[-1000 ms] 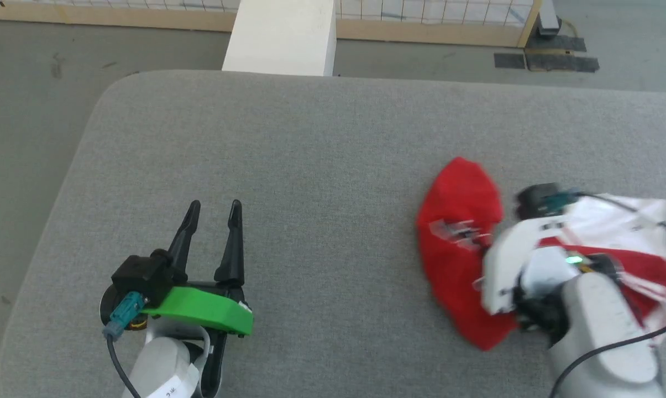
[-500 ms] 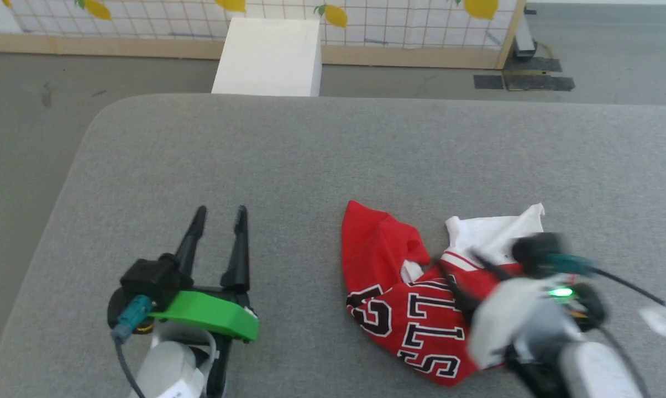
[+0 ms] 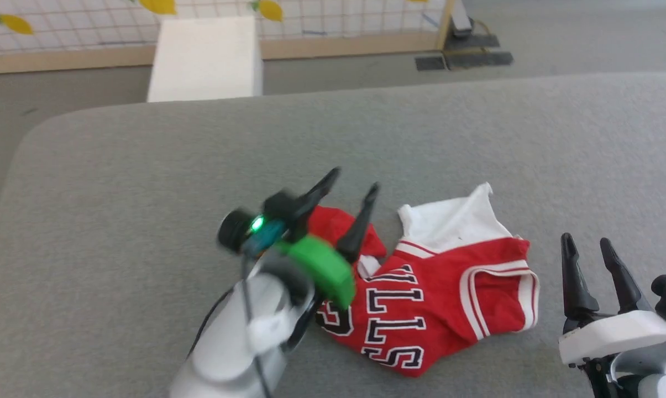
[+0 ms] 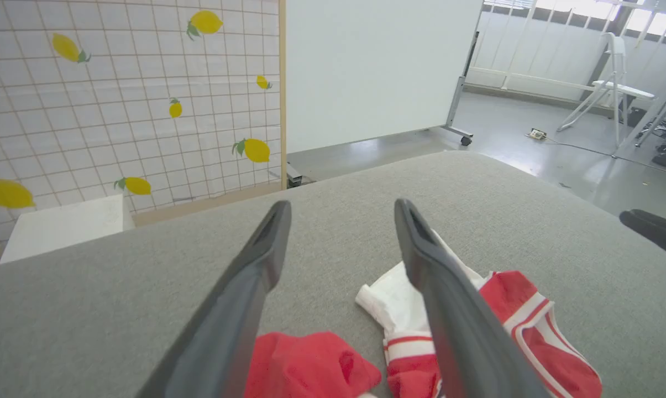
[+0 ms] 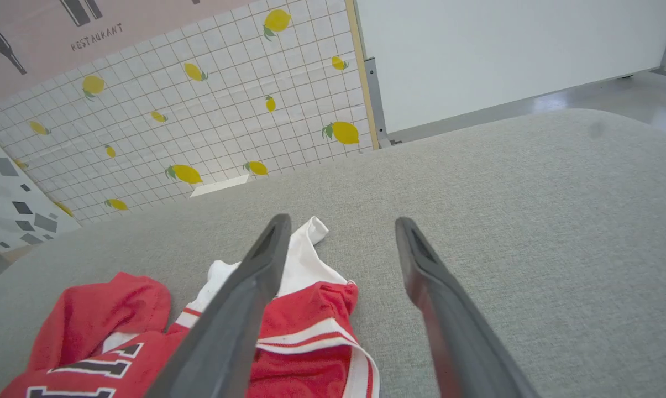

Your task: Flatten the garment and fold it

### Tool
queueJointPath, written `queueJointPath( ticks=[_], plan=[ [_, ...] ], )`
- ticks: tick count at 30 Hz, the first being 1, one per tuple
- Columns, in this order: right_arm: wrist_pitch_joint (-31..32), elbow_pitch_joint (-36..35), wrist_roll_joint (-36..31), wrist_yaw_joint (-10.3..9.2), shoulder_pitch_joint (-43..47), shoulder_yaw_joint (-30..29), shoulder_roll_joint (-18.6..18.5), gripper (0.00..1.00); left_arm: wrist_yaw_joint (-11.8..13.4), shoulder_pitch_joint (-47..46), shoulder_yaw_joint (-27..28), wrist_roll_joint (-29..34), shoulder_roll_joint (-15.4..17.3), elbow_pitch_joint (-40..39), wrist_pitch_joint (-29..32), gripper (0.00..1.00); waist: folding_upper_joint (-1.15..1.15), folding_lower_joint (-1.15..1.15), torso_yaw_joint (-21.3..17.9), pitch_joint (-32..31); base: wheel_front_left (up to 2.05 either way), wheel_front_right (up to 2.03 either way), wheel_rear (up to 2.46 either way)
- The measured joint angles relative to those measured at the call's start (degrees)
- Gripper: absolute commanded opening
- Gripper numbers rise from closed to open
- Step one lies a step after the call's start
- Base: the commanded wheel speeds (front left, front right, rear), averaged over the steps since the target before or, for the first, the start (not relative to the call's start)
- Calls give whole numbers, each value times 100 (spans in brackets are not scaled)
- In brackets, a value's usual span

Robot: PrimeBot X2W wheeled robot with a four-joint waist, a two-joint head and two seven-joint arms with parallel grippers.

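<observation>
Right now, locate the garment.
Head view: the garment lies crumpled on the grey table, left part under the left gripper, right gripper just right of it.

L claw: open; 2 long dark fingers spread wide, nothing between them; tips point up and slightly right in head view.
L fingers: tapered, inner faces bare; gap clear in L wrist view.
L wrist: green cover behind finger bases; black camera housing beside it, green LED lit.
L forearm: pale; rises from bottom edge of head view, leaning right; blurred.
R claw: open, empty; at lower right of head view, tips pointing up.
R fingers: spread wide in R wrist view, nothing gripped.
R wrist: white cover just below finger bases.
</observation>
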Motion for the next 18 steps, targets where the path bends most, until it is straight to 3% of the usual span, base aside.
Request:
queueJointPath(
  ticks=[7,14,18],
  plan=[
    [-331,280,233,0,-356,254,1,100,29,-1394,-1055,-783,-9,1122,1575,100,0,0,-462,394,0,0,0],
    [-631,655,464,0,-569,577,1,100,604,-2054,-1577,-1201,-9,2087,3355,100,0,0,-1003,731,0,0,0],
    [-713,814,511,0,-610,630,-1,100,633,-2234,-1693,-1416,-10,2336,4122,100,0,0,-1235,880,0,0,0]
  ],
)
